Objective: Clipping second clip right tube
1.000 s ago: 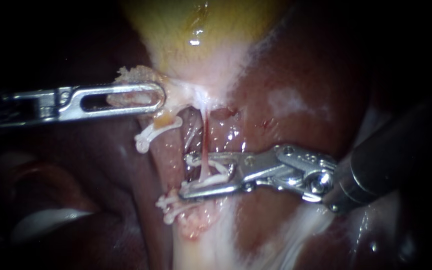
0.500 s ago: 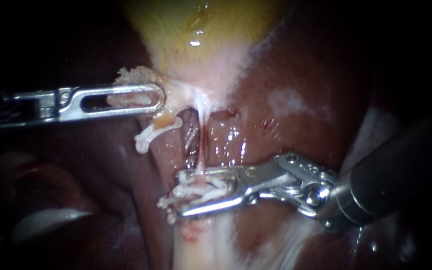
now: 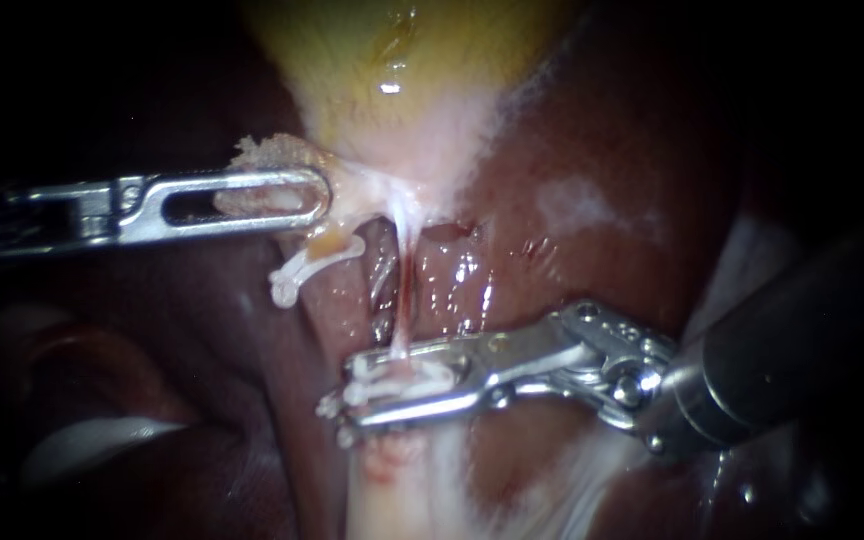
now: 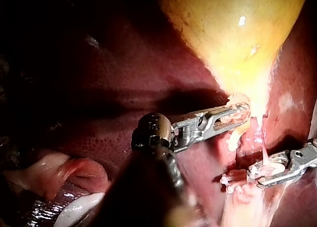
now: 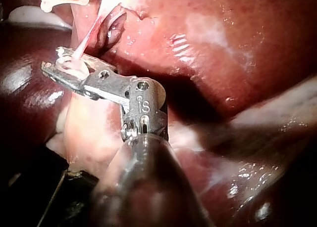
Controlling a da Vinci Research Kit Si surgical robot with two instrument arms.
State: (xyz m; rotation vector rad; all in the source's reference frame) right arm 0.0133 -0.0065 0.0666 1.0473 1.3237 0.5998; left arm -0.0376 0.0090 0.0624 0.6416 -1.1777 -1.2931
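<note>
A thin pale-pink tube (image 3: 404, 300) runs down from the yellow gallbladder (image 3: 392, 60) neck. My right instrument (image 3: 349, 398) comes in from the right. Its jaws are shut on a white clip (image 3: 402, 378) that lies across the lower part of this tube. The right wrist view shows the same grip (image 5: 64, 68), with the tube (image 5: 86, 39) entering the clip from ahead. My left instrument (image 3: 324, 195) holds pale tissue at the gallbladder neck, jaws shut on it. In the left wrist view its jaws (image 4: 235, 115) lie under the gallbladder (image 4: 233, 29).
A white clip (image 3: 307, 265) sits on tissue left of the tube, below my left jaws. The end of another white clip (image 3: 328, 406) pokes out beside my right jaw tips. Dark red liver (image 3: 592, 130) surrounds the site. Pale tissue (image 3: 402, 490) runs downward.
My right jaws have slid down along the tube with the clip and drawn closer together on it. My left instrument has held still.
</note>
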